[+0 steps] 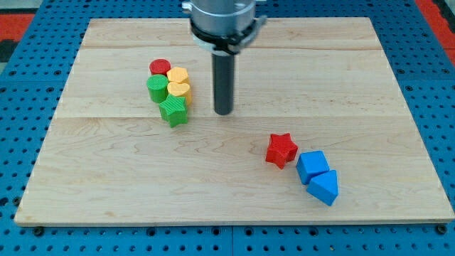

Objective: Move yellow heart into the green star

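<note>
Though cropped at the view's top, wood surface (pixel 234 192) on blue pegboard (pixel 28 85); no claw, my tip (pixel 223 112) right of yellow heart (pixel 179 90) and green star (pixel 173 111).

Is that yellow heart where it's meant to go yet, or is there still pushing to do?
It looks nearly done: the yellow heart already sits against the green star, just above it in the view. My tip stands to the view's right of both, touching neither. What may be left is a small nudge to close any gap, then backing away.

Arm (pixel 222 18) cut off at top.
</note>
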